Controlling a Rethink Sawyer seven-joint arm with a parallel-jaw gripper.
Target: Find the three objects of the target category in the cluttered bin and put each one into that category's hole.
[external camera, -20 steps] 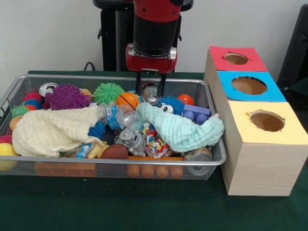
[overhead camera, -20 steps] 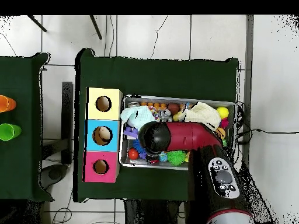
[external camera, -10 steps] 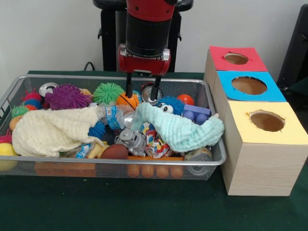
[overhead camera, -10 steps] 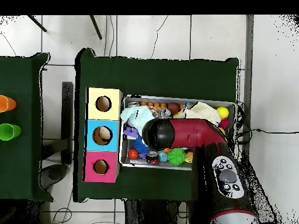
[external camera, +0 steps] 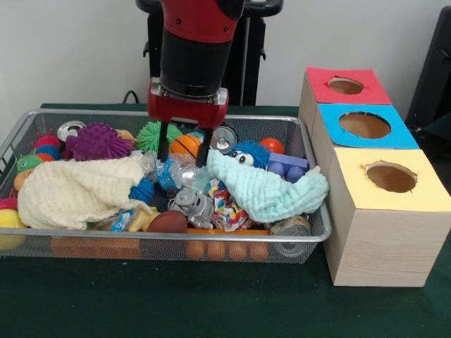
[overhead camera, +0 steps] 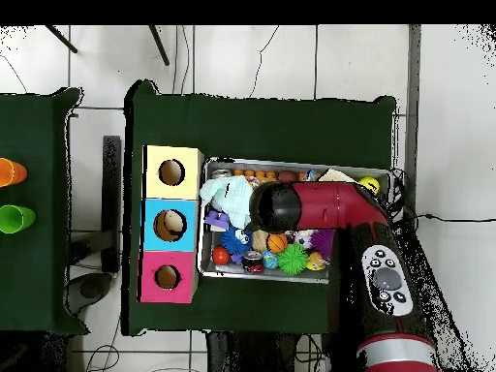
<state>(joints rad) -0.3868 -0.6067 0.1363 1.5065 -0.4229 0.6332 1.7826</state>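
The bin [external camera: 165, 236], a long wire-mesh basket crammed with toys, cloths and cans, fills the left and middle of the front frame on the green worktop [external camera: 211, 310], with three wooden boxes just beside it at right: red top [external camera: 345, 86], blue top [external camera: 365, 125], yellow top [external camera: 390, 177]. The claw [external camera: 182, 149] has slid across the bin over the last second, from above the silver can [external camera: 224, 137] at the back rim toward the left of the frame, and now hangs at the same height, over the clear crumpled plastic bottle [external camera: 165, 171] beside the small basketball [external camera: 186, 145]. Its two dark prongs are spread apart with nothing between them. In the overhead view the red arm [overhead camera: 325, 208] reaches slightly less far across the bin than before, and the green spiky ball [overhead camera: 293, 259] and can [overhead camera: 253, 260] along the lower rim are now uncovered. Nothing has been lifted yet, so all three target objects appear to be still in the bin; the shift reads as picking a new spot to search or grasp, probably around the bottle between the cream cloth [external camera: 74, 191] and mint cloth [external camera: 271, 191].
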